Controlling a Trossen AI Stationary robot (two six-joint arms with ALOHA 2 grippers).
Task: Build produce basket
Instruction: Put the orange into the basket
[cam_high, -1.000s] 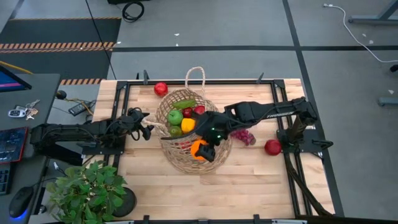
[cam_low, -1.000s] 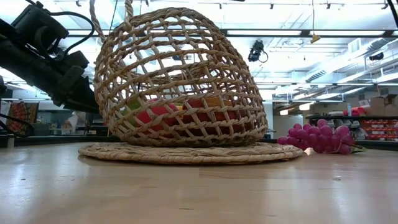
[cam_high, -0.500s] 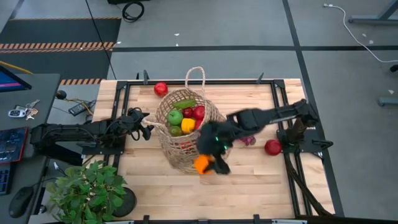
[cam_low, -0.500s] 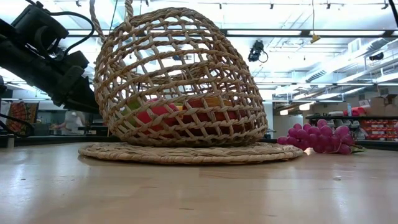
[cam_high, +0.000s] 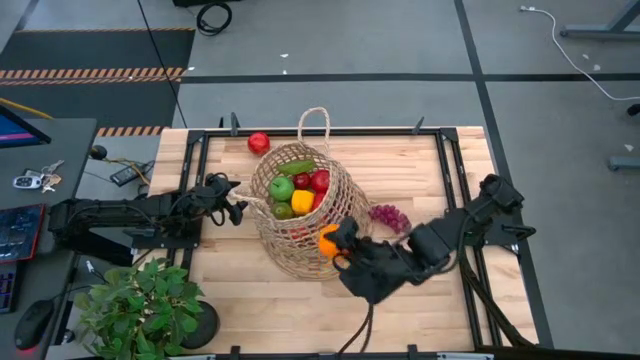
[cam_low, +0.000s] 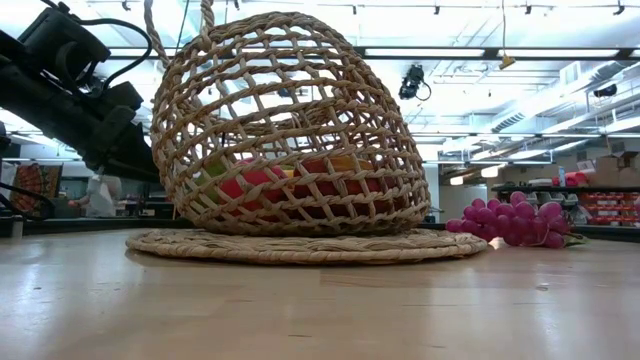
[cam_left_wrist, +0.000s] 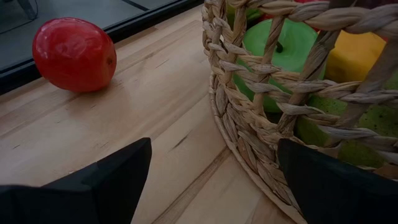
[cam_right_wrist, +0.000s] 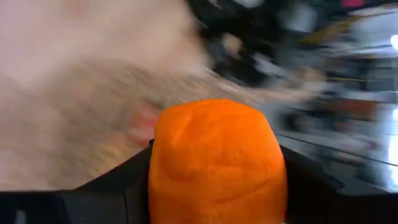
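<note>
High view: basket (cam_high: 300, 215) mid-surface already has several produce pieces, right claw (cam_high: 335, 243) clamps the orange (cam_high: 328, 241) at its near side, grapes (cam_high: 389, 216) and two red fruits (cam_high: 259, 143) remain out, left claw (cam_high: 232, 205) probably parted at the rim.

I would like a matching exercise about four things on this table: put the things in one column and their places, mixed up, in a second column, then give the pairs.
Things:
1. orange
2. purple grapes
3. red tomato
4. green apple

Places:
A. inside the basket
B. held by the right gripper
C. on the table, at the far edge
D. on the table, right of the basket

Pairs: 1-B, 2-D, 3-C, 4-A
</note>
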